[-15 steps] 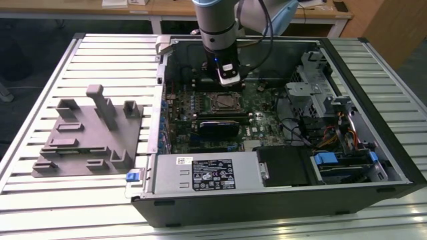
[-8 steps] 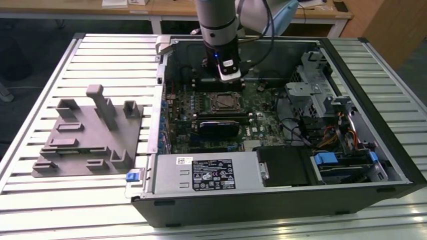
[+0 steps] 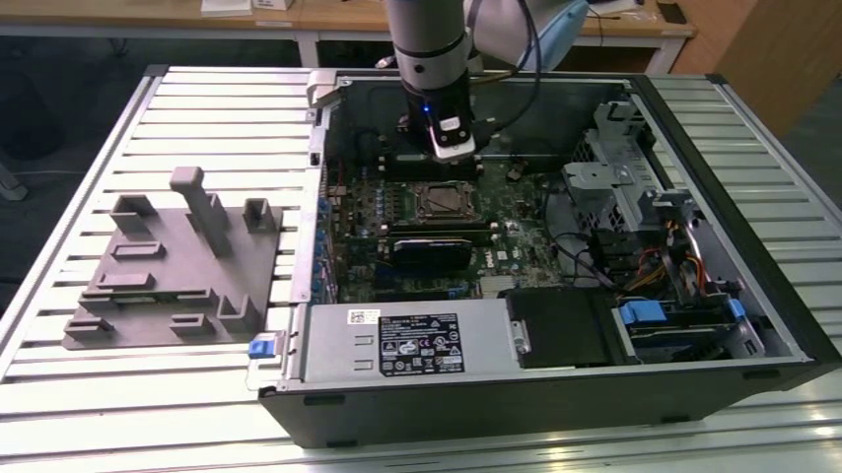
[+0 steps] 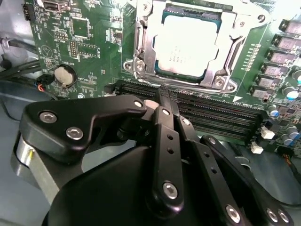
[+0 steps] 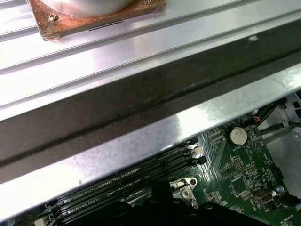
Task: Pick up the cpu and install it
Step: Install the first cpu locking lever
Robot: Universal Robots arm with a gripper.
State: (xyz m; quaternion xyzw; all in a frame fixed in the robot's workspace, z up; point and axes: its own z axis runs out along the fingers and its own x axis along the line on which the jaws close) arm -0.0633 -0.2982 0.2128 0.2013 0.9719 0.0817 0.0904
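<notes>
**CPU seated in socket, gripper just beyond it**

The cpu (image 4: 187,43) lies flat inside the socket frame (image 4: 141,56) on the motherboard (image 4: 89,42), inside the open computer case (image 3: 553,394). In the exterior view the socket sits mid-board, with the gripper (image 3: 452,148) hanging just on its far side, low over the board. In the second wrist view the gripper (image 4: 165,94) has its black fingers (image 4: 164,122) drawn together to a narrow tip with nothing between them, poised over the memory slots (image 4: 211,115) beside the socket.

Judgement: placing looks done, chip sits square in the frame, no corner visibly riding up. To do this well, keep any motion straight up and clear of the frame and slots; no sideways drag near the chip.

CPU look: small flat square, pale silvery-white metal top, thin darker green rim, faint print in the middle. The grey fixture block (image 3: 172,266) sits on the table (image 3: 132,414) left of the case, well apart.
</notes>
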